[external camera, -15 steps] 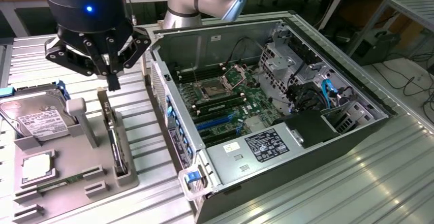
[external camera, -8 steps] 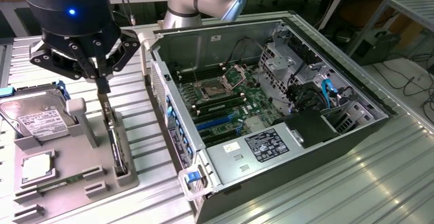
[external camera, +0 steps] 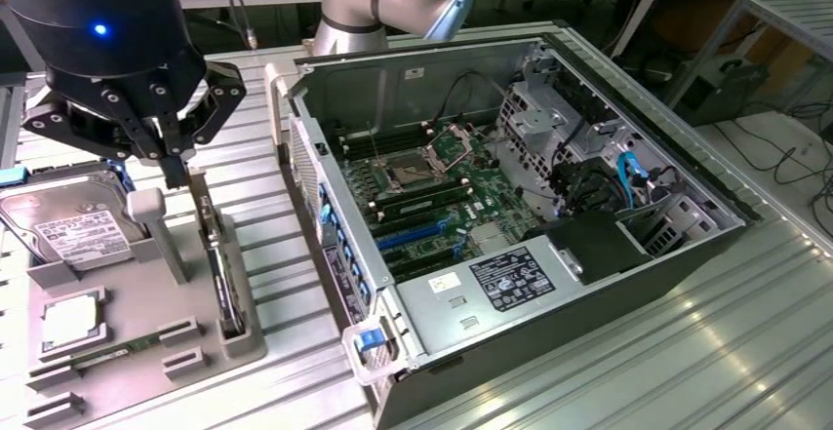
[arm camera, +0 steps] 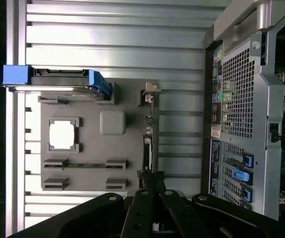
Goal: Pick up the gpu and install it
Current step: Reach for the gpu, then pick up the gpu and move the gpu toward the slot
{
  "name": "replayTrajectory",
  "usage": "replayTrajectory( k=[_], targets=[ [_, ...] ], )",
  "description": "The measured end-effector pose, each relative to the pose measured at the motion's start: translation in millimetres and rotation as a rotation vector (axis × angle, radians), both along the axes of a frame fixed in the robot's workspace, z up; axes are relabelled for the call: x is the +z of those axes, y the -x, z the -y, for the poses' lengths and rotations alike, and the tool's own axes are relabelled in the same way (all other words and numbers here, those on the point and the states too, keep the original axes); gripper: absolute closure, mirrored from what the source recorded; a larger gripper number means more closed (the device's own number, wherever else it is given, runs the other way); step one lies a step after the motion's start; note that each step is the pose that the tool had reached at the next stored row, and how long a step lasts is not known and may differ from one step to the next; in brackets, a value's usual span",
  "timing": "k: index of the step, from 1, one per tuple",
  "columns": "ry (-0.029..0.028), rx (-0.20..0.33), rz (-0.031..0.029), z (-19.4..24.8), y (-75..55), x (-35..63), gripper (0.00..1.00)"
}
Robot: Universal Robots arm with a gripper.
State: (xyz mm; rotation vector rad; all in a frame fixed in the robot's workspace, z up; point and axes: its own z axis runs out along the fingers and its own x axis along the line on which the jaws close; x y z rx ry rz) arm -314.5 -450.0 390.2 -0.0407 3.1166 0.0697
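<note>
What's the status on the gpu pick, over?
Pincer shut on nothing. Card upright in grey holder tray, not yet in the open computer case. No obstruction seen.

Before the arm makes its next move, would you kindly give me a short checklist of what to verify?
1. Grasp: the gripper has its jaws shut on nothing: not ok.
2. The gpu free of the grey holder: not ok, it stands in its slot.
3. The computer case open, motherboard exposed: ok.
4. Target slot free of cables: cannot tell.
5. The hard drive apart from the gpu: ok.
</note>
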Motion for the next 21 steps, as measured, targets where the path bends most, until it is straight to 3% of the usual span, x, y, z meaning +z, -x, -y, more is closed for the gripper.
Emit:
replayTrajectory(
  k=[14, 17, 18, 20, 21],
  targets=[
    [0.0000, 0.000, 0.0000, 0.0, 0.1, 0.0, 0.89],
    [0.0000, 0.000, 0.0000, 0.0, 0.1, 0.0, 0.70],
    [0.0000, 0.000, 0.0000, 0.0, 0.1, 0.0, 0.70],
    [0.0000, 0.000, 0.0000, 0.0, 0.1, 0.0, 0.58],
    [0.0000, 0.000, 0.0000, 0.0, 0.1, 0.0, 0.58]
  ],
)
